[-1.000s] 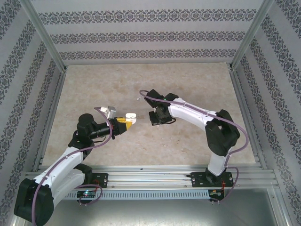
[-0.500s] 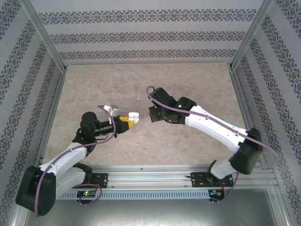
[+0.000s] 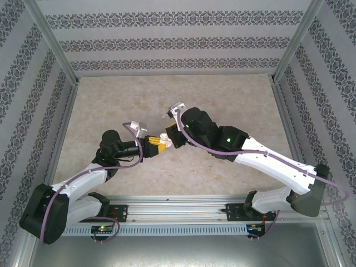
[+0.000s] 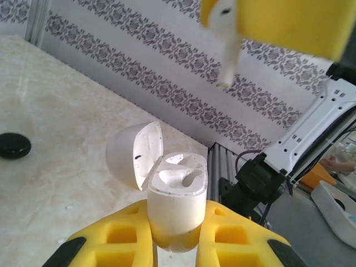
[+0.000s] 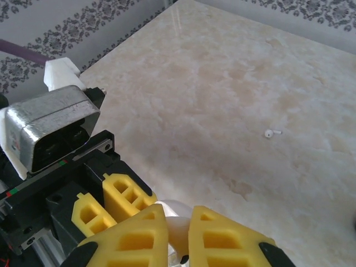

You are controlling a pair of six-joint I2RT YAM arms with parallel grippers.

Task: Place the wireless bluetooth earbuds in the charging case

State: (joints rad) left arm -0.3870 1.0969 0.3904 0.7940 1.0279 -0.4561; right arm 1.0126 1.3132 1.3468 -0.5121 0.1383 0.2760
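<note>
While the left gripper is clamped on the white charging case, the case stands upright between the yellow fingers, its long axis vertical and its open mouth facing up; its lid is swung back on the hinge, to the left in the left wrist view; above the case and slightly to the right in that view, the right gripper is closed on a white earbud, pinched at the bulb end; the earbud's long axis runs nearly vertical, stem tip pointing down toward the case, clear of its rim; from above, both grippers meet tip to tip over the middle of the table; a second earbud, also white, lies flat on the marble well beyond them, its long axis running across the right wrist view; a black puck sits on the table off to the left.
</note>
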